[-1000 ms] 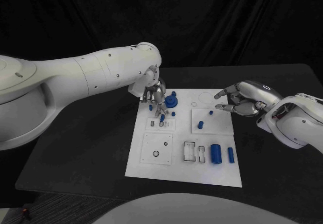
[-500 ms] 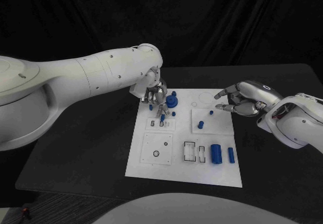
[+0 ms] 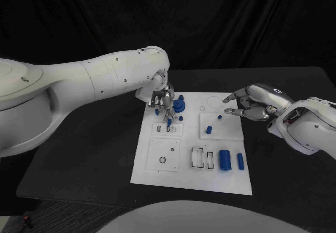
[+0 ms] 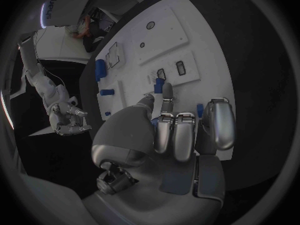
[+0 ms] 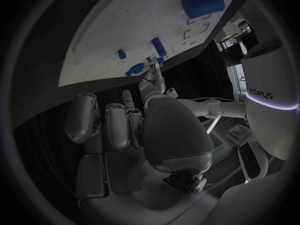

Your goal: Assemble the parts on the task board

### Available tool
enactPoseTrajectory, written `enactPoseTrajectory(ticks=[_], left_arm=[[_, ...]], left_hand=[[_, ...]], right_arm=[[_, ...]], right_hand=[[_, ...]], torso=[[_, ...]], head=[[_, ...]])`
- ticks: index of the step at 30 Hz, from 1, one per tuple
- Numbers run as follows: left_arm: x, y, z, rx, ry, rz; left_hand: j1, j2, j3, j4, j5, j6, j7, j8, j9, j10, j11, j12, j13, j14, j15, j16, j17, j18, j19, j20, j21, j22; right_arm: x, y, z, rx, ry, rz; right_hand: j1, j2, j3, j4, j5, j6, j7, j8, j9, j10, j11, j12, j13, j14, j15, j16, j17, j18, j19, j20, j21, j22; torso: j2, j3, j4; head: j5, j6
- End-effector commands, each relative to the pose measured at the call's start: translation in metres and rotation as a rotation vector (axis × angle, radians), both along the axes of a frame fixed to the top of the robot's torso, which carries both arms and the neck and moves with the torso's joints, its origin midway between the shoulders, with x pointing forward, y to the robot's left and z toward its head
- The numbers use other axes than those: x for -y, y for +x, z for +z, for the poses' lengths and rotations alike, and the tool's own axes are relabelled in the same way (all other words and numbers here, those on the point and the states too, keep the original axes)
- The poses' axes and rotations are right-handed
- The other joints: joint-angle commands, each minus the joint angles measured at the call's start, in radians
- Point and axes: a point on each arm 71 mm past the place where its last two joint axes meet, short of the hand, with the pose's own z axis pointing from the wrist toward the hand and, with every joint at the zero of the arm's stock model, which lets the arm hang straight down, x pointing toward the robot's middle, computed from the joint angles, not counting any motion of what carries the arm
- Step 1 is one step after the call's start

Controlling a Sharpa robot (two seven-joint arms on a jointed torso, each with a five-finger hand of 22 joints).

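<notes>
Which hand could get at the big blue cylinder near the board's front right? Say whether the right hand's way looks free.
Probably yes. The right hand hovers over the task board's right edge, and the big blue cylinder lies nearer the robot on that side, uncovered. A smaller blue pin lies close beside it.

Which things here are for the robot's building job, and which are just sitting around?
For the job:
- task board
- small blue part, pinched by the left robot hand
- big blue cylinder
- right robot hand, holding nothing

Just there:
- black table
</notes>
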Motion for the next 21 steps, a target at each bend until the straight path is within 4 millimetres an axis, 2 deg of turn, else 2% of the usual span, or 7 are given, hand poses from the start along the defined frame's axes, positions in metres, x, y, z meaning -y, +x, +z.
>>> enactPoseTrajectory(ticks=[1,15,21], left_arm=[[0.0026,-0.0041,-0.0051,-0.029,0.005,-0.021],[0.0015,-0.0045,-0.0076,-0.037,0.015,-0.019],[0.0029,-0.0051,-0.008,-0.034,0.005,-0.021]], left_hand=[[0.004,0.005,0.0,-0.006,0.005,-0.004,0.0,-0.007,0.001,0.1,-0.005,0.001,0.261,0.106,-0.001,0.003,0.263,0.015,-0.005,-0.002,-0.003,0.138],[0.006,0.004,0.008,-0.016,0.01,-0.005,0.0,-0.011,0.002,0.097,-0.004,-0.002,0.259,0.106,0.0,0.003,0.263,0.017,-0.009,-0.002,-0.009,0.136],[0.024,0.0,0.045,-0.059,0.009,-0.005,-0.002,-0.024,0.003,0.098,-0.006,-0.001,0.26,0.106,-0.002,0.003,0.263,0.016,-0.008,-0.002,-0.01,0.14]], right_arm=[[0.0004,0.0001,-0.0009,-0.005,-0.003,-0.011],[0.0001,0.0002,-0.001,-0.006,-0.003,-0.01],[0.0002,0.0004,-0.0011,-0.006,-0.004,-0.01]], right_hand=[[-0.001,0.004,0.004,-0.003,0.006,0.006,0.002,-0.004,-0.001,-0.004,0.001,-0.005,0.052,0.041,0.006,-0.005,-0.001,0.011,-0.004,0.001,-0.006,0.153],[-0.001,0.004,0.004,-0.003,0.006,0.006,0.002,-0.004,-0.001,-0.004,0.001,-0.005,0.052,0.041,0.006,-0.005,-0.001,0.011,-0.004,0.001,-0.006,0.153],[-0.001,0.004,0.004,-0.003,0.006,0.006,0.002,-0.004,-0.001,-0.004,0.001,-0.005,0.052,0.041,0.006,-0.005,-0.001,0.011,-0.004,0.001,-0.006,0.153]], torso=[[0.0,0.0003,0.0001],[0.0,0.0006,0.0001],[0.0,0.0,0.0003]], head=[[0.001,0.0],[0.001,0.0],[0.0,0.0]])
